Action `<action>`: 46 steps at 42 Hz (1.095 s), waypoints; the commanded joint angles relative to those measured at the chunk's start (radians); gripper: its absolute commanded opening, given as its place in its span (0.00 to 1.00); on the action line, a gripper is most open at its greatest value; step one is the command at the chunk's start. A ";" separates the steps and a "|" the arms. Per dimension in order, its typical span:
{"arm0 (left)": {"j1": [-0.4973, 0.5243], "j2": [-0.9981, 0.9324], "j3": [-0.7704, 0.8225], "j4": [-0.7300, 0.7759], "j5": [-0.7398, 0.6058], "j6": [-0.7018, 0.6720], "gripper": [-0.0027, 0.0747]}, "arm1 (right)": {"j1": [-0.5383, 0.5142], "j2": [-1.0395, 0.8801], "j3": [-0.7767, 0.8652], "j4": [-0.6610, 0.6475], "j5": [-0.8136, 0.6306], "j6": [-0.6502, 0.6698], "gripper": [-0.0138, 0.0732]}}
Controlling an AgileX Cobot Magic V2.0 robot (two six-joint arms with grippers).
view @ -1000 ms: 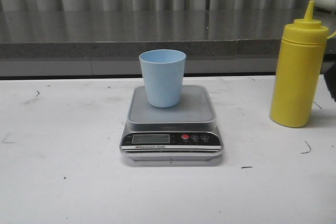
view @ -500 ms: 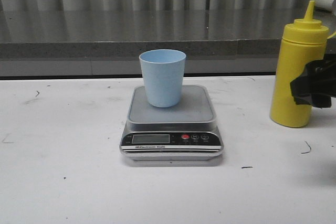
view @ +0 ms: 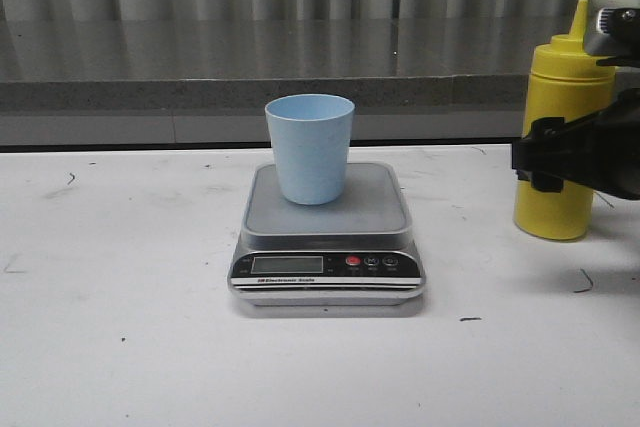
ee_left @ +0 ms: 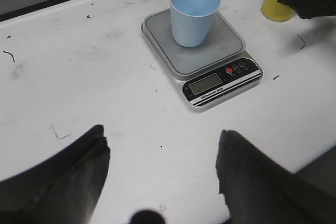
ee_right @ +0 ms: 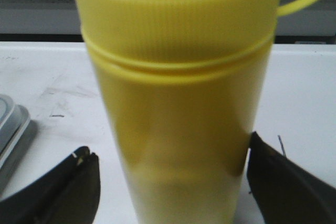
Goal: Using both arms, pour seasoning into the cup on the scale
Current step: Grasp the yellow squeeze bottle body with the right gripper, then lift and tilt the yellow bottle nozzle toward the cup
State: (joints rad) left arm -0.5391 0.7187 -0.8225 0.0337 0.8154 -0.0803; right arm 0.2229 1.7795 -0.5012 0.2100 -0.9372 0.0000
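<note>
The yellow squeeze bottle (view: pixel 562 137) stands upright near the table's right edge, between the spread fingers of the right gripper (ee_right: pixel 168 182), not yet clamped. The left gripper (ee_left: pixel 160 166) hangs open, well away from the blue cup (view: pixel 309 147) on the scale (view: pixel 327 237).

Even, soft light from overhead; the scale (view: pixel 328 237) casts only a faint shadow on the table (view: pixel 120 297). The bottle (ee_right: pixel 178 103) fills the right wrist view, blurred and out of focus.
</note>
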 commanded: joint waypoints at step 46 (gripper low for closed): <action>-0.004 -0.004 -0.026 0.001 -0.072 -0.003 0.60 | -0.051 -0.084 -0.240 -0.217 0.212 -0.120 0.51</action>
State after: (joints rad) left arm -0.5391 0.7187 -0.8225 0.0337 0.8130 -0.0803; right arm 0.1742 1.8276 -0.7130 0.0660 -0.7139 -0.0539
